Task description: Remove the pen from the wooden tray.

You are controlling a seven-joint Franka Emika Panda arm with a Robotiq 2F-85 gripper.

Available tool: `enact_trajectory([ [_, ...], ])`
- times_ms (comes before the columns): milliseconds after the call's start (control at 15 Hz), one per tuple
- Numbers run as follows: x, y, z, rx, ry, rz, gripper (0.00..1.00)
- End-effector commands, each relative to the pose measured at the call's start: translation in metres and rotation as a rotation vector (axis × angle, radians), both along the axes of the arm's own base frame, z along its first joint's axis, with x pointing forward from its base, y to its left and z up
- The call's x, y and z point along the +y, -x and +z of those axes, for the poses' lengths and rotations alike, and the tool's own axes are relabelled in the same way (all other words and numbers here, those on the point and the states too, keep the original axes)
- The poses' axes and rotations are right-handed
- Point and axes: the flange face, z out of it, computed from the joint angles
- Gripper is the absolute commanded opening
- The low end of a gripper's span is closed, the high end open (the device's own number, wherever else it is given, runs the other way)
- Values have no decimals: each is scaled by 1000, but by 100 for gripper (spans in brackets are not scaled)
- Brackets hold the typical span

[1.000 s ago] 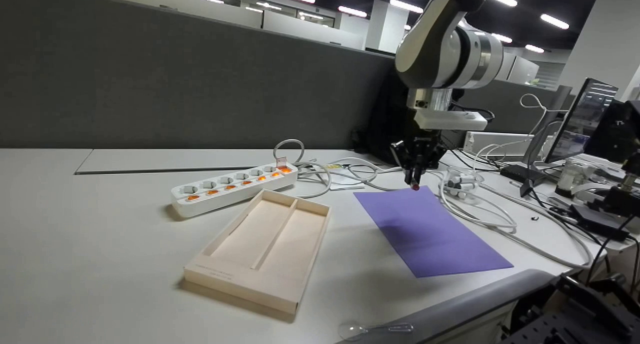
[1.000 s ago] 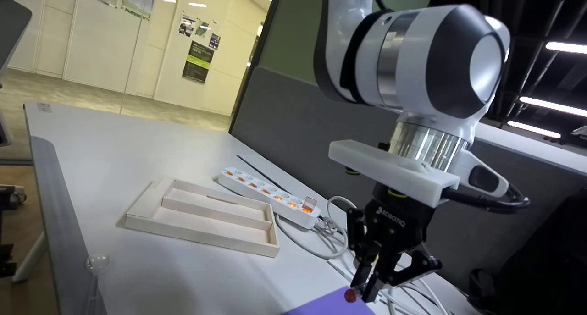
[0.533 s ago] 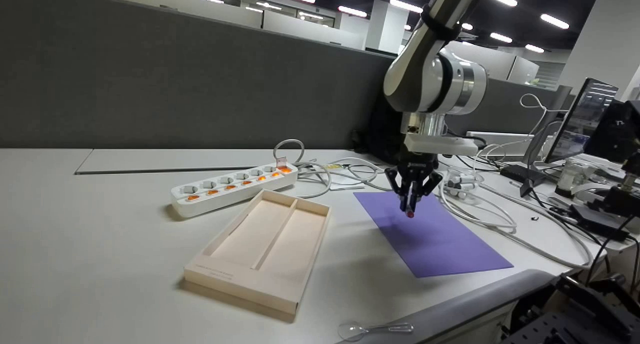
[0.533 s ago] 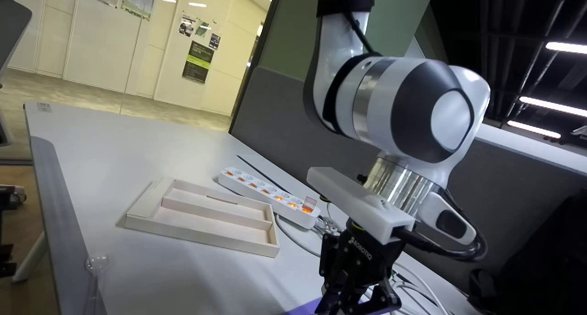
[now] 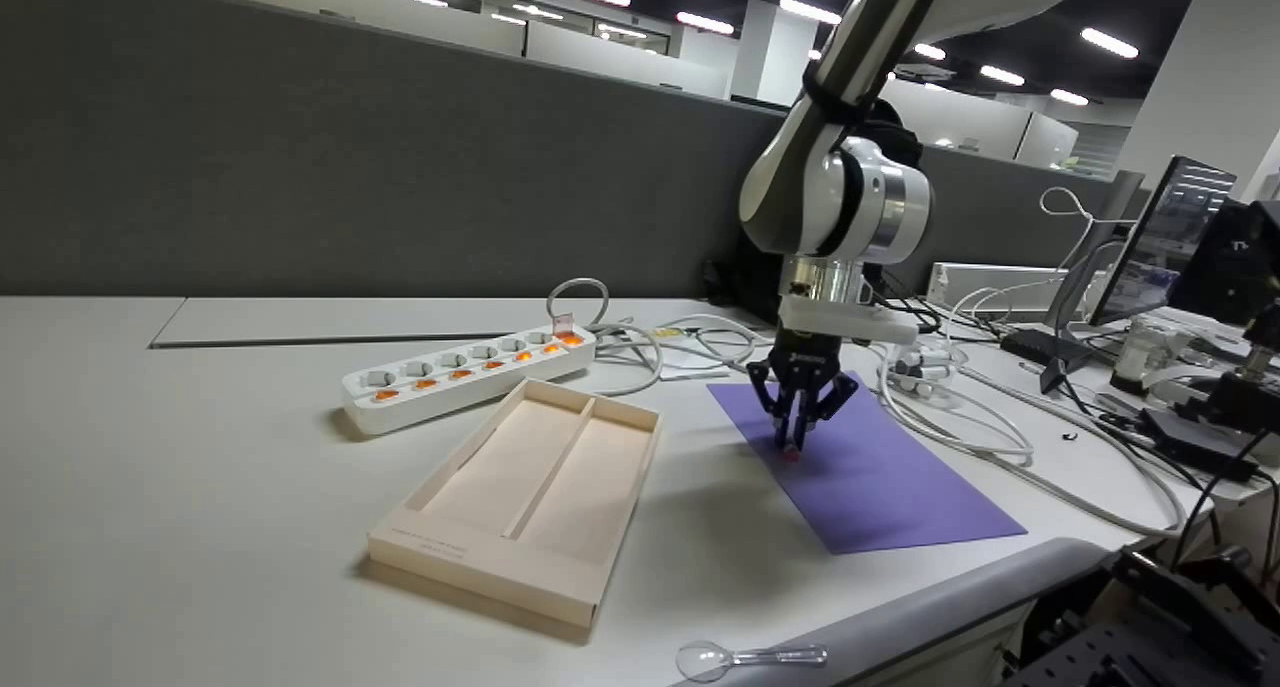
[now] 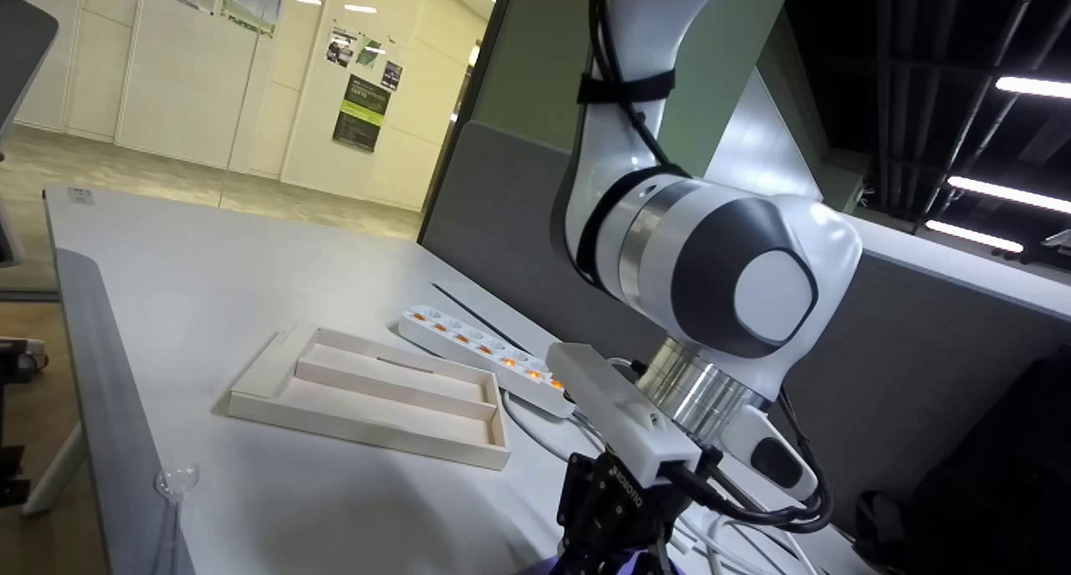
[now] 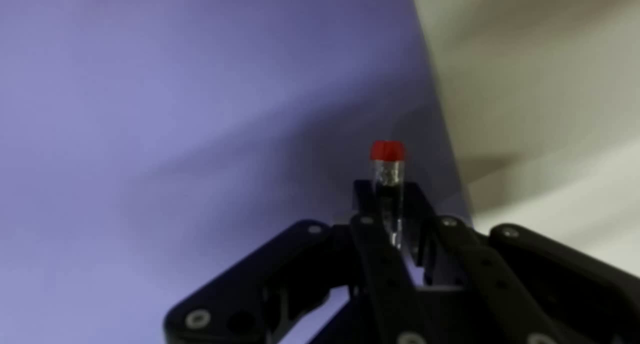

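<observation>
Gripper has come down since the earlier frame and shifted toward the wooden tray; tray hasn't moved. I've got the fingers clamped on the pen, one each side, its red end poking out past them with a short run of silvery barrel behind it. Wrist view has the grip up close, a bit soft. Pen is out of the tray, over the purple sheet, close to the sheet's tray-side edge. Can't tell from my feeds whether it touches the sheet. In both exterior views the tray lies flat on the table, apart from the sheet. Power strip sits just beside the tray, orange switches, some lit. Clear spoon lies at the table's grey edge.
</observation>
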Motion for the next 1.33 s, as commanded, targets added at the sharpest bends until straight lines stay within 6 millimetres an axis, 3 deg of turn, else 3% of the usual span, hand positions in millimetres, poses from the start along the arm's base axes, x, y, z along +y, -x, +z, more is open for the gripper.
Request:
enact_trajectory([
  [0, -6, -7, -5, 17, -37, -49, 4],
  [133, -7, -9, -4, 20, -52, -66, 4],
  [267, -7, -8, -2, 28, -67, -78, 44],
  [600, 9, -18, 23, 20, -75, -60, 77],
  [800, 24, -24, 54, -25, -52, -3, 97],
  [1267, 68, -33, 141, -129, 5, 172, 100],
])
